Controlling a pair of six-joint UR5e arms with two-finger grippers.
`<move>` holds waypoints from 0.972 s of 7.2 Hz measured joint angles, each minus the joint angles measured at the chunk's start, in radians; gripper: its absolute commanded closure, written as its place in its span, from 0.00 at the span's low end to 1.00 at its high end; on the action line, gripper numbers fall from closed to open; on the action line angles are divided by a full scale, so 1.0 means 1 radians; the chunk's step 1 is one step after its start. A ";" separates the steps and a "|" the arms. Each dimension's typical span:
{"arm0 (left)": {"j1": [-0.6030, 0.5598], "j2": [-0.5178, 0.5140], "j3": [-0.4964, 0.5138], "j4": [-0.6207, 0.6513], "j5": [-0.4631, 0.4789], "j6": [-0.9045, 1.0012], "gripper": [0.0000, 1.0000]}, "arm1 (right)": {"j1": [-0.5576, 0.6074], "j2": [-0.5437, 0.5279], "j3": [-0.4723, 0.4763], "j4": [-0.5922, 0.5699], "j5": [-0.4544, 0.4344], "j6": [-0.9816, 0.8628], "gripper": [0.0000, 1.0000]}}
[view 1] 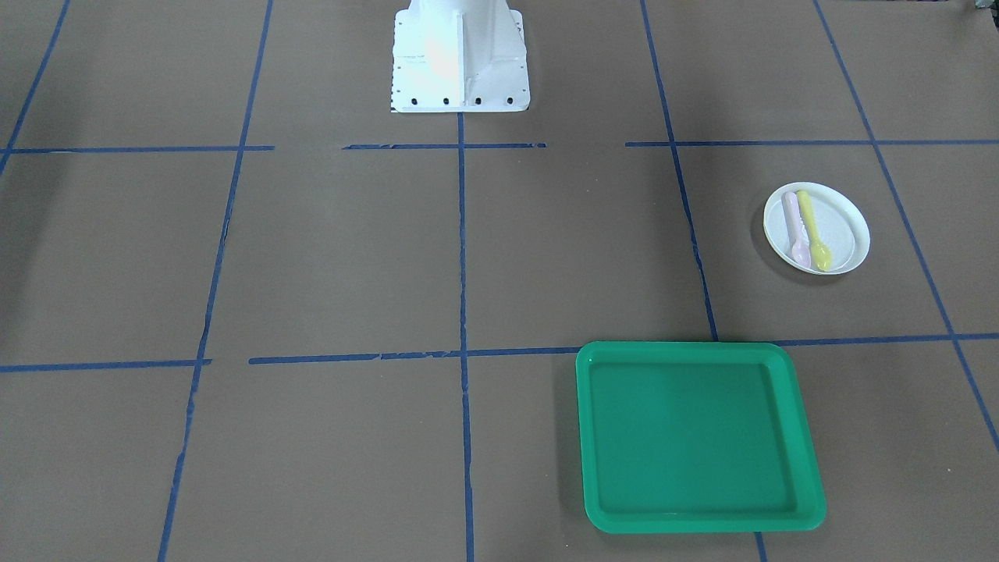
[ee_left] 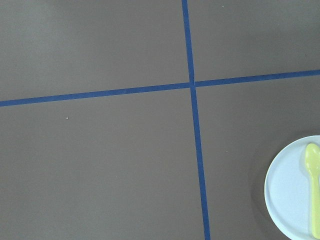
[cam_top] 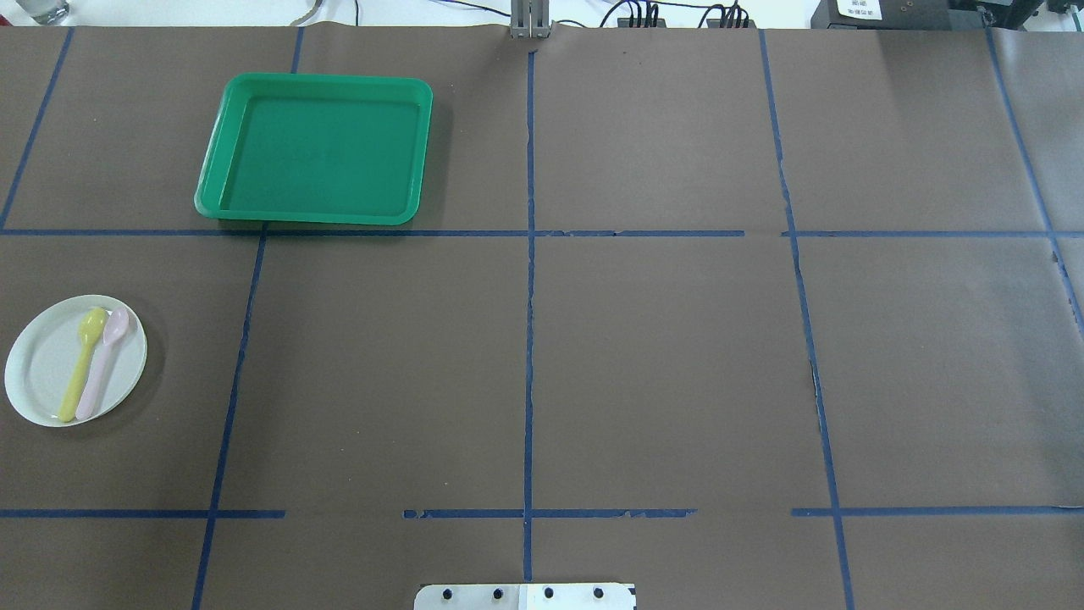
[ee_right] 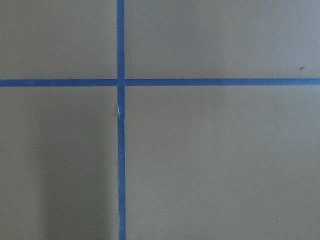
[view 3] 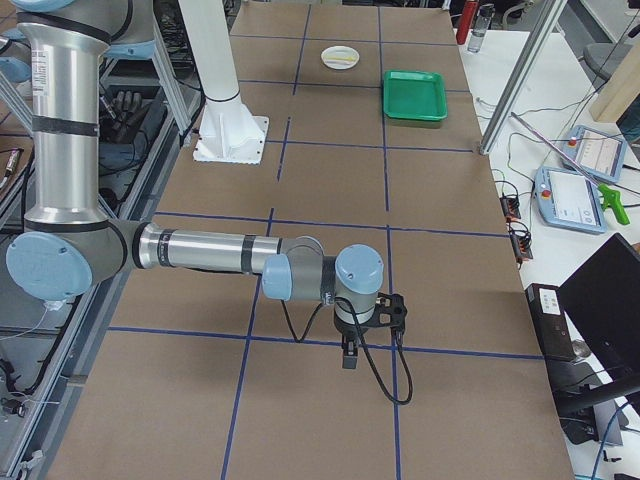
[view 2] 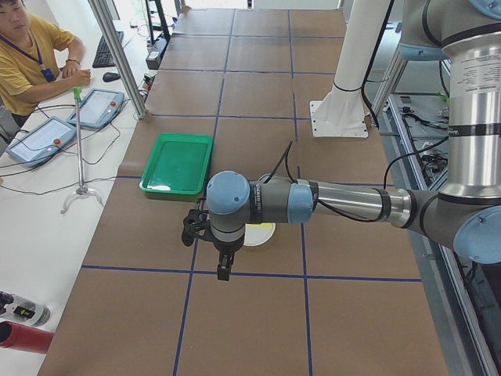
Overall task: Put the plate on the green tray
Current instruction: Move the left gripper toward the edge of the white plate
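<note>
The small white plate (view 1: pixel 847 226) lies on the brown table on the robot's left side, with a pink spoon (view 1: pixel 794 225) and a yellow spoon (view 1: pixel 814 232) on it. It also shows in the overhead view (cam_top: pixel 41 366) and at the left wrist view's lower right edge (ee_left: pixel 287 192). The green tray (view 1: pixel 687 437) lies empty farther out, also in the overhead view (cam_top: pixel 318 148). My left gripper (view 2: pixel 223 270) hangs above the table beside the plate (view 2: pixel 261 234). My right gripper (view 3: pixel 348 358) hangs far away over bare table. I cannot tell whether either is open or shut.
The robot's white base (view 1: pixel 460 58) stands at the table's near middle edge. Blue tape lines grid the brown table. An operator (view 2: pixel 31 55) sits at a side table with teach pendants (view 2: pixel 98 107), and a metal stand (view 2: pixel 78 149) is near the tray.
</note>
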 measured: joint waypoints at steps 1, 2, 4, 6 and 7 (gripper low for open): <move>0.008 -0.001 -0.003 0.003 -0.001 0.000 0.00 | 0.000 0.000 0.000 0.000 0.001 0.000 0.00; 0.029 -0.003 -0.006 0.004 -0.001 -0.002 0.00 | 0.000 0.000 0.000 0.000 0.001 0.000 0.00; 0.054 0.022 0.001 -0.003 -0.003 -0.004 0.00 | 0.000 0.000 0.000 0.000 0.001 0.000 0.00; 0.069 0.068 -0.004 -0.078 -0.015 -0.054 0.00 | 0.000 0.000 0.000 0.000 0.000 0.000 0.00; 0.099 0.078 0.006 -0.148 -0.023 -0.136 0.00 | 0.000 0.000 0.000 0.000 0.000 0.000 0.00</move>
